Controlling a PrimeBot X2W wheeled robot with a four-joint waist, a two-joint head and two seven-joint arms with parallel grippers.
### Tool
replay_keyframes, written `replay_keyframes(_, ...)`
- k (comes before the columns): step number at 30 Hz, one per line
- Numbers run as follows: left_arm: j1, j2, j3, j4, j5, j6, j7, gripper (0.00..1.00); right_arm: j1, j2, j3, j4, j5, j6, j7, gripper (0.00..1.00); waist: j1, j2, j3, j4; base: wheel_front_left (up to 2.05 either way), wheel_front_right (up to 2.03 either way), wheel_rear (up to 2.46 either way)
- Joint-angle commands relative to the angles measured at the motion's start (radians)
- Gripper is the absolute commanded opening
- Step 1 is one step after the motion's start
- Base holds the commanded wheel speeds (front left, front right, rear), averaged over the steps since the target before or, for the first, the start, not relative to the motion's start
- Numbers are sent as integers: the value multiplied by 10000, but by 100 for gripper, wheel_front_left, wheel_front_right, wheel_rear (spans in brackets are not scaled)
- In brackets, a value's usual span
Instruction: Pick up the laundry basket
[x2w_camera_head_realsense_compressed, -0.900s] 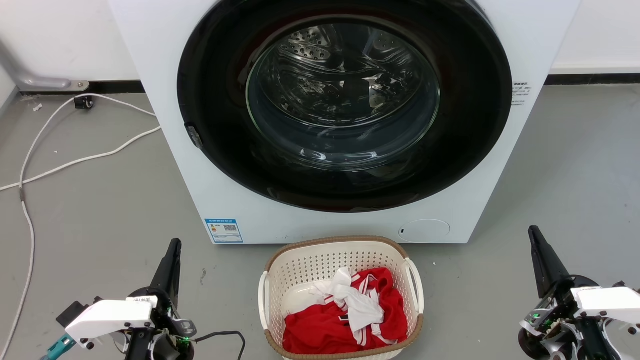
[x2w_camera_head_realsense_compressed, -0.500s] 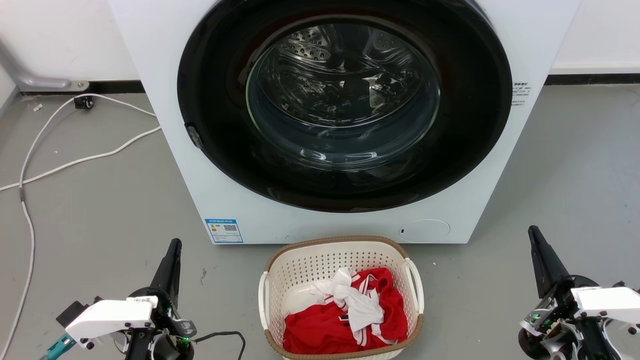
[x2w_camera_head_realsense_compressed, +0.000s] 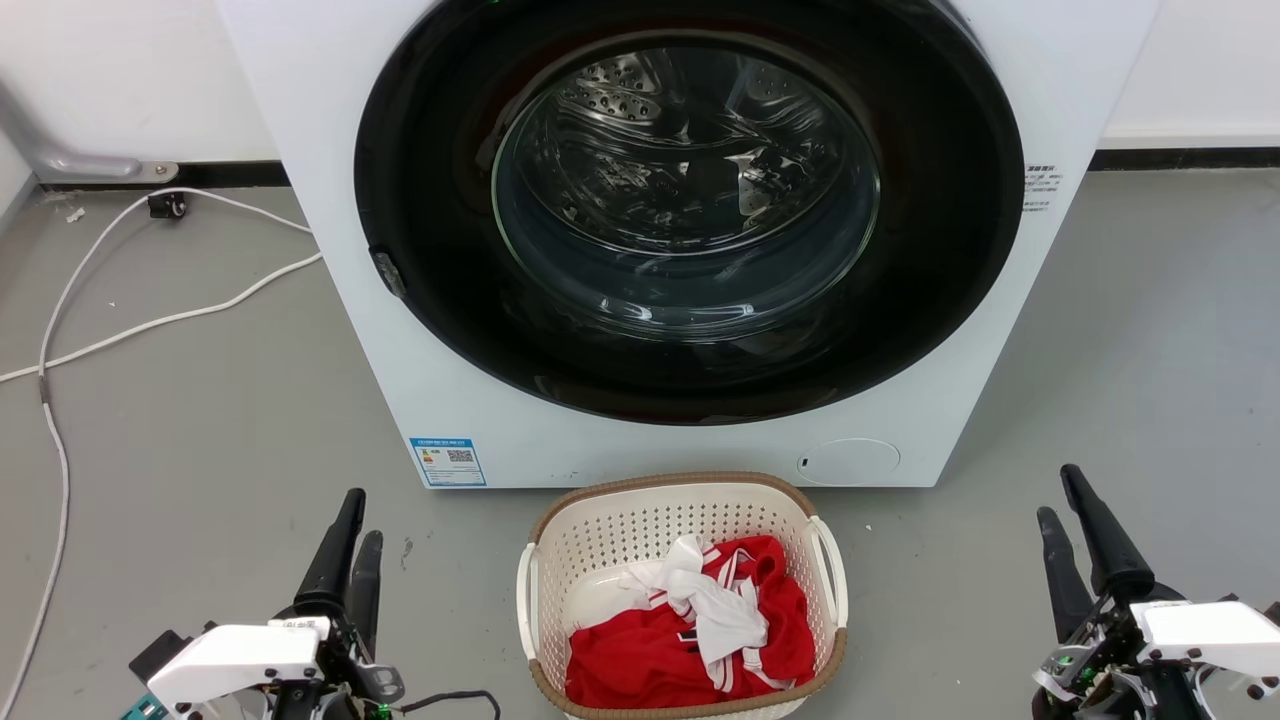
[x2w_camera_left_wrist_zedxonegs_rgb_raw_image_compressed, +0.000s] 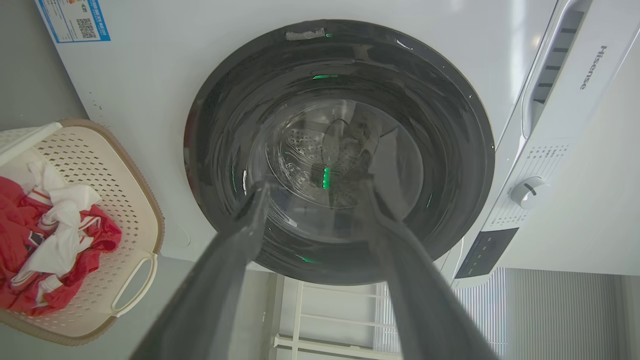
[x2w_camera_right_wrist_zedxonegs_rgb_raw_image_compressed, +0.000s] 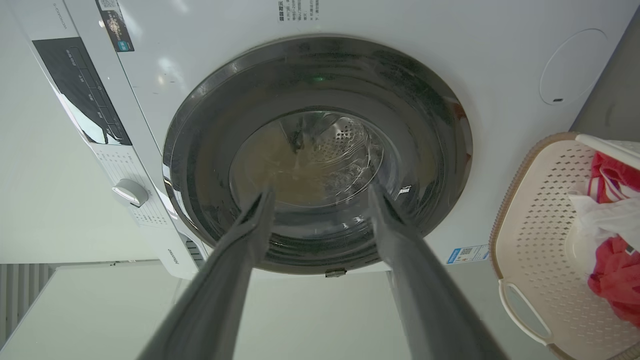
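One cream-white perforated plastic laundry basket (x2w_camera_head_realsense_compressed: 640, 525), rounded-rectangular with a brown woven-look rim, stood on the grey floor (x2w_camera_head_realsense_compressed: 200, 430) directly before the white front-loading washing machine (x2w_camera_head_realsense_compressed: 330, 200). Whether the basket touched the machine's base could not be determined. It held a crumpled red garment (x2w_camera_head_realsense_compressed: 680, 655) with a white garment (x2w_camera_head_realsense_compressed: 715, 610) lying over it. A white loop handle (x2w_camera_head_realsense_compressed: 527, 590) was noted on the basket's left side and a matching one on its right; nothing gripped either.

The left end effector (x2w_camera_head_realsense_compressed: 363, 516) stood released, its two long dark fingers parted and empty, on the basket's left and clear of it. The right end effector (x2w_camera_head_realsense_compressed: 1057, 492) was likewise released and empty, well apart from the basket on its right. Both wrist views looked between spread fingers toward the machine's round dark glass door (x2w_camera_head_realsense_compressed: 690, 200), which was closed.

A white cable (x2w_camera_head_realsense_compressed: 150, 320) lay across the floor left of the machine
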Motion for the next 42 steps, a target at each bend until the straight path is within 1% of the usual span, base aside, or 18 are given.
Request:
replay_keyframes(1, -258, 42, -122, -241, 26, -19, -136, 100, -202, -27, 90, -289, -54, 2, -128, 100, 0, -1, 3, 1, 0, 0, 0)
replay_keyframes(7, -356, 44, -410, -390, 375, -22, -449, 100, -99, -34, 318, -600, -482, 2, -440, 100, -1, -1, 6, 9, 0, 0, 0)
replay_keyframes(11, -405, 41, -460, -508, 903, -25, -636, 100, -18, -64, 418, -804, -1175, 3, -631, 100, -1, -1, 7, 14, 0, 0, 0)
replay_keyframes(14, -445, 40, -527, -622, 1609, -26, -767, 100, 38, -48, 399, -953, -1860, 3, -766, 100, -1, -1, 10, 18, 0, 0, 0)
replay_keyframes(22, -502, 38, -668, -943, 3542, -29, -1102, 100, 83, -23, 401, -1220, -4276, 3, -1059, 100, -1, -1, 19, 32, 0, 0, 0)
replay_keyframes(36, -588, 35, -1298, -1060, 6560, 199, -1623, 100, 26, -16, 557, -1405, -7175, 3, -1468, 100, -1, -1, 20, 79, 0, 0, 0)
replay_keyframes(38, -599, 35, -1338, -1054, 6754, 209, -1657, 100, 21, -15, 568, -1405, -7383, 3, -1499, 100, -1, -1, 19, 81, 0, 0, 0)
replay_keyframes(42, -635, 34, -1477, -999, 7515, 268, -1793, 100, 2, -14, 611, -1395, -8181, 3, -1597, 100, -1, -1, 15, 88, 0, 0, 0)
